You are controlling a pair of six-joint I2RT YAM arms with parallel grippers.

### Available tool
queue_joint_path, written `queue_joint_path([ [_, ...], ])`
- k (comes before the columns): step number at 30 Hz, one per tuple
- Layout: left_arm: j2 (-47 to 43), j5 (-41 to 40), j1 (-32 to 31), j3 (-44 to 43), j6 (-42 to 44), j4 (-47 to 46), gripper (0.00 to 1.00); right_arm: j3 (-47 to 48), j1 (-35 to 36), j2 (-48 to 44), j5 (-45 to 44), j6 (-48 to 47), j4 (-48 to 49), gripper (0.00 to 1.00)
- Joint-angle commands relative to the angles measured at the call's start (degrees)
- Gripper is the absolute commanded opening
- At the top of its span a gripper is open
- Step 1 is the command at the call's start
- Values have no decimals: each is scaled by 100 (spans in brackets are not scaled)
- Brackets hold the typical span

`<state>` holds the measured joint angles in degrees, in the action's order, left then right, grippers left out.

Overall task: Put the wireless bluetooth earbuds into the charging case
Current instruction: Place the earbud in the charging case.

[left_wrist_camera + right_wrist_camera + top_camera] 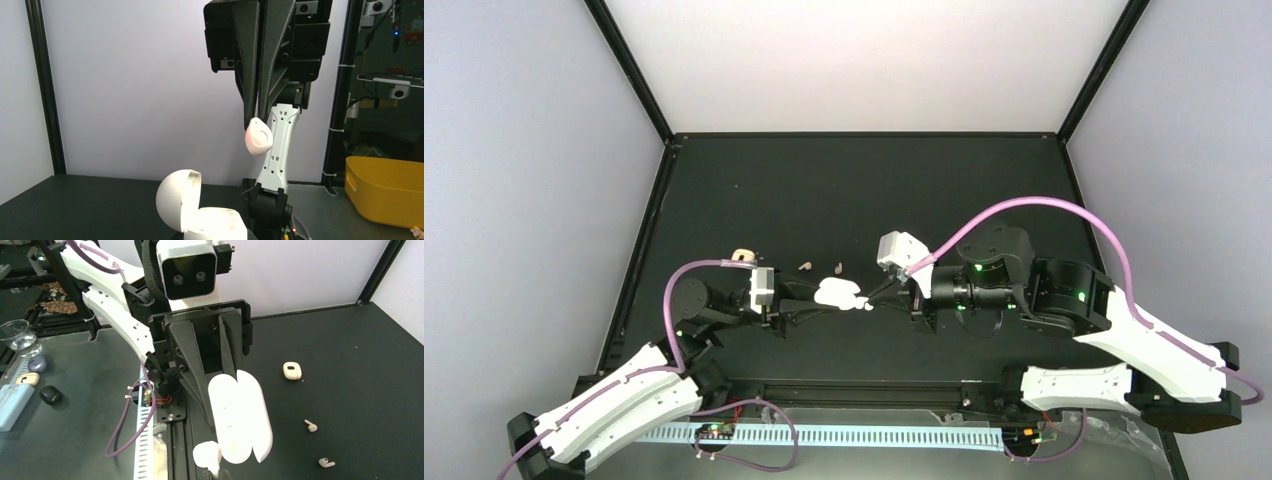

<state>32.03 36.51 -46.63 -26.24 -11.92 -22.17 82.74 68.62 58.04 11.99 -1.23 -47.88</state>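
My left gripper [802,300] clamped the open charging case [200,217] steady, so my right gripper [255,119], pinching one white earbud [258,137], could aim downwards.

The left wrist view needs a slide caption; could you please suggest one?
Right gripper pinches a small white plastic earbud above the open rounded white charging case.

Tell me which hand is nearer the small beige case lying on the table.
Left. The left hand, gripping the white case, sits just right of the beige case; the right hand is farther right.
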Motion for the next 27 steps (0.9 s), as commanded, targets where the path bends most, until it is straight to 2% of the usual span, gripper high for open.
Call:
queue_joint_path([
  [1, -76, 16, -13, -215, 232, -93, 2, -51, 211, 53, -479, -81, 399, 1],
  [10, -128, -1, -13, -198, 214, -131, 2, -195, 230, 224, -411, 27, 833, 1],
  [27, -207, -1, -13, -22, -417, -809, 2, -364, 227, 213, -385, 97, 1006, 1],
])
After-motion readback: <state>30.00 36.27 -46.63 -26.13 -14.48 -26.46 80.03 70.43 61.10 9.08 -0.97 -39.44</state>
